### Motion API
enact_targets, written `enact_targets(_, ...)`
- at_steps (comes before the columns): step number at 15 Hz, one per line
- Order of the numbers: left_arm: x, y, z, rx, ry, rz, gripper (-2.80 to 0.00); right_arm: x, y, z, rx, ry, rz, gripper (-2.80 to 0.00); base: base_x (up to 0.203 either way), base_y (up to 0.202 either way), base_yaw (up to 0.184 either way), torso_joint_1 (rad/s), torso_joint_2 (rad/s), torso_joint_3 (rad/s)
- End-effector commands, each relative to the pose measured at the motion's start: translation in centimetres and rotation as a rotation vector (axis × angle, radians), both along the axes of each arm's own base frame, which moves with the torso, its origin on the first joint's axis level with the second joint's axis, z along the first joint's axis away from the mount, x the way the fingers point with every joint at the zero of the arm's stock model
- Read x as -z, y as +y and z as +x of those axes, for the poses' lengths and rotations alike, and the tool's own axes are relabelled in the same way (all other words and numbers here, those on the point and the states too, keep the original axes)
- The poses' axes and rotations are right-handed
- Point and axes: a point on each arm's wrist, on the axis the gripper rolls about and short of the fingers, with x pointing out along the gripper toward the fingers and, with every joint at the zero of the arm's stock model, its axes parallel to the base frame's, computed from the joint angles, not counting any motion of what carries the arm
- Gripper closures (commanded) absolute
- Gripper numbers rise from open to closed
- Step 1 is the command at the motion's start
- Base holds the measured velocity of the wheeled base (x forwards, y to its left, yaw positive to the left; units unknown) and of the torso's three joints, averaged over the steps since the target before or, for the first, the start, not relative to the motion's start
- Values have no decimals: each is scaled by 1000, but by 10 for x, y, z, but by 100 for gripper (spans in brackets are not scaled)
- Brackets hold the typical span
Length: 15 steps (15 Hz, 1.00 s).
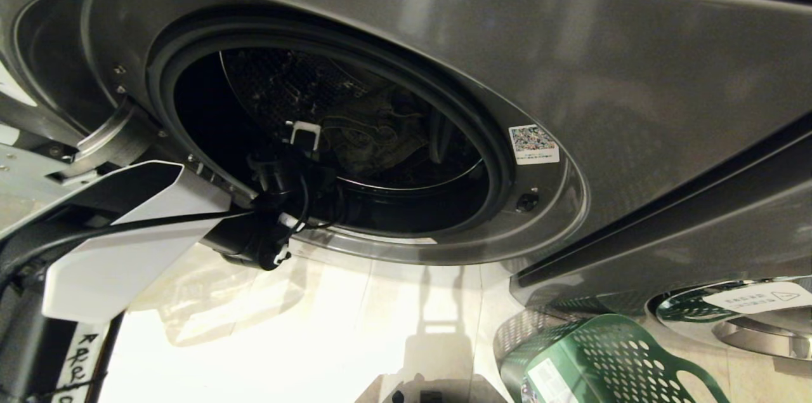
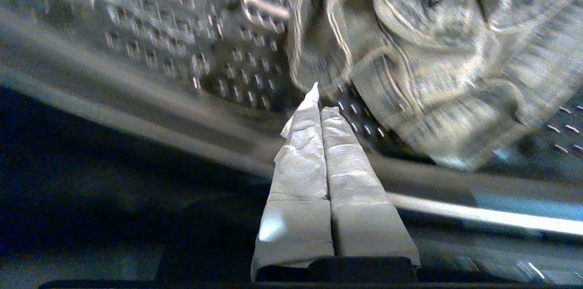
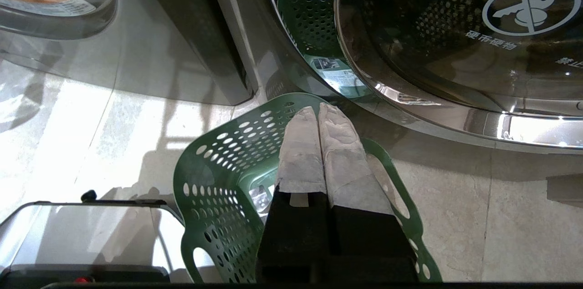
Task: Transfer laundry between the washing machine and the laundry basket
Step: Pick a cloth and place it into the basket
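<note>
Denim garment (image 2: 423, 66) lies crumpled inside the washing machine drum (image 2: 182, 43), just beyond the left gripper (image 2: 319, 111), whose fingers are pressed together, holding nothing. Probably heavy, limp and stiff-seamed; pinch a raised hem fold.

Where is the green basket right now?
The green laundry basket sits on the floor at the lower right of the head view, below the washing machine. The parked right hand hangs over it.
</note>
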Motion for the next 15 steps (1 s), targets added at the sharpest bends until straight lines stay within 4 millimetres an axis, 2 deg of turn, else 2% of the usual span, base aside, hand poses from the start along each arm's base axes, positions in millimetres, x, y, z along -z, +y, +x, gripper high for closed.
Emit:
enact_targets(1,-15,-3,-11,14,-20,-26,0,0,0,0,-1,1,0,0,0,0,0,0,0,0)
enact_targets(5,-24,-18,-19,53,-48,-86,0,0,0,0,-1,1,0,0,0,0,0,0,0,0)
enact_targets(10,-53,-39,-39,118,-106,-134,0,0,0,0,-1,1,0,0,0,0,0,0,0,0)
enact_targets(12,-61,-39,-59,137,-90,-134,0,0,0,0,-1,0,0,0,0,0,0,0,0,0)
enact_targets(15,-67,-25,-110,154,-20,-116,0,0,0,0,-1,1,0,0,0,0,0,0,0,0)
